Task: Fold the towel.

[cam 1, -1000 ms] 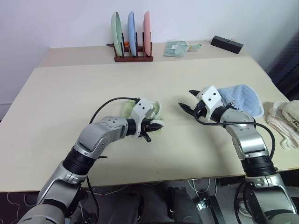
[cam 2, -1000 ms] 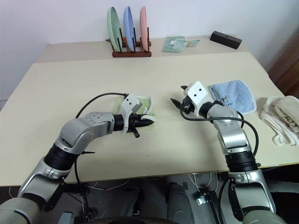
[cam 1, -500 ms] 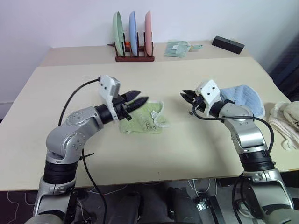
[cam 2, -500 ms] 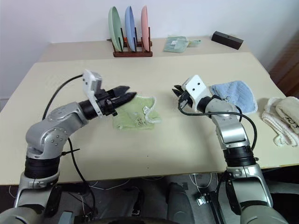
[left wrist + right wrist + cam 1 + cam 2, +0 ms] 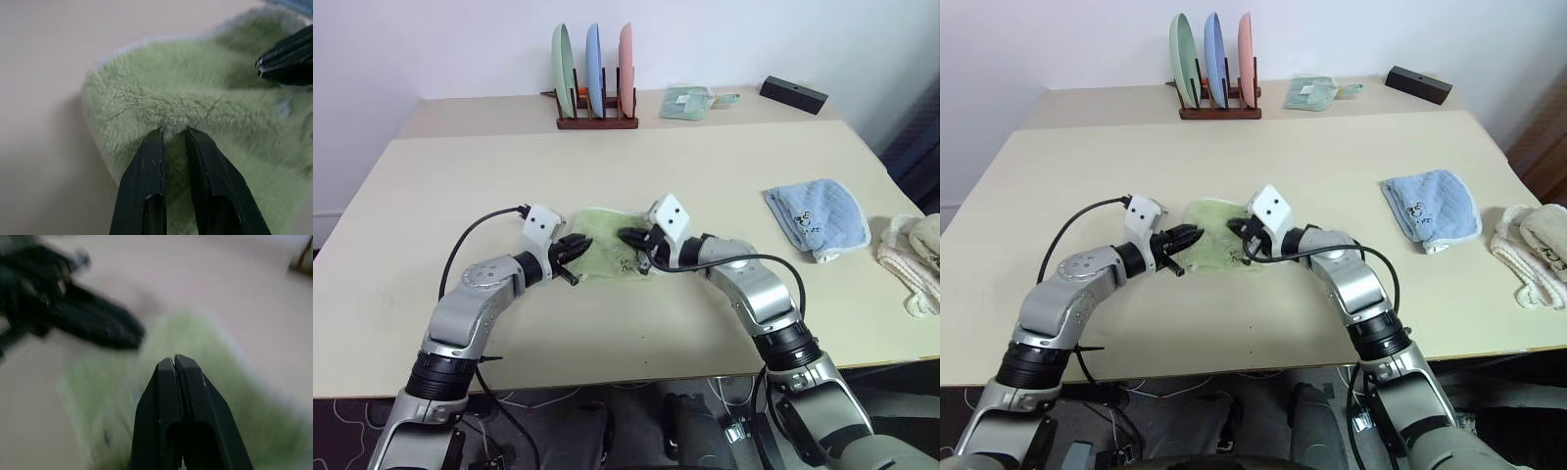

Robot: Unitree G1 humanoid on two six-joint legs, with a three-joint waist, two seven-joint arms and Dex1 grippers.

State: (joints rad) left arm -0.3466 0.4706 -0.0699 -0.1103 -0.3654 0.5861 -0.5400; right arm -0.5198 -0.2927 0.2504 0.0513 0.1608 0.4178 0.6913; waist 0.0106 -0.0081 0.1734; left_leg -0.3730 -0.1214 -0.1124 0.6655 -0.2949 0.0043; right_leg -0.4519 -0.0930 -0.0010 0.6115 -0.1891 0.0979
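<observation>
Light green terry-cloth towel lies at the centre of the beige tabletop. Left gripper, at the towel's nine-o'clock edge, pinches a ridge of its pile between nearly closed fingers. Right gripper, fingers pressed together, sits over the towel's three-o'clock side, holding nothing visible.

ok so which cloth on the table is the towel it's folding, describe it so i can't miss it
On the big beige table, look at the middle, where the left gripper and right gripper meet. The towel is the light green terry cloth lying between them. The other cloths, a light blue one and a cream one, lie far to the right.
</observation>
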